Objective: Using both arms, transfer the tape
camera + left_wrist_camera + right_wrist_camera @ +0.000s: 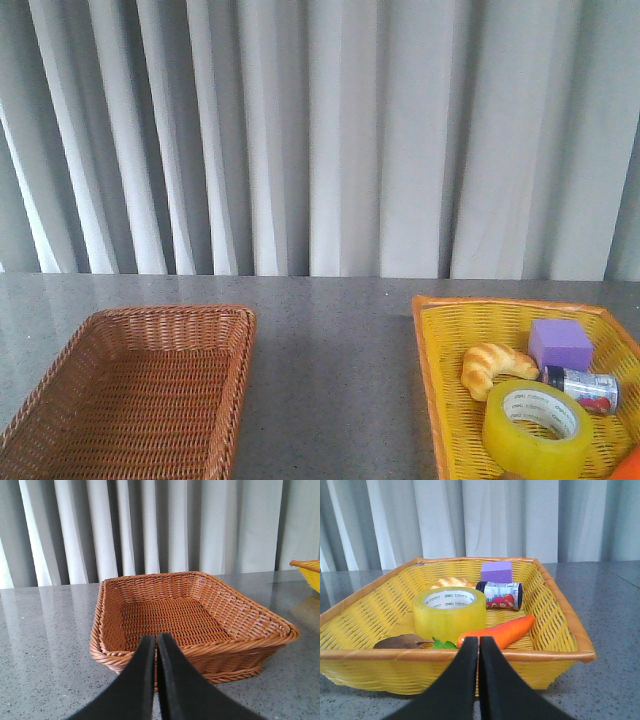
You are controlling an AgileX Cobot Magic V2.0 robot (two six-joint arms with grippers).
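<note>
The tape (537, 427) is lying flat in the yellow basket (440, 390) at lower right of the front view. Left gripper (156, 645) and right gripper (479, 647) are sitting fully closed, gripping nothing.

Front view faces curtain over both baskets, left wrist nears brown basket (195, 625), right wrist yellow basket (560, 610)

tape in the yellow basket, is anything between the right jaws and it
Partly. In the right wrist view, the yellow basket's near rim lies between the shut right gripper and the tape. A carrot and a brown piece lie in front of the roll. From above, nothing visible covers the tape.
</note>
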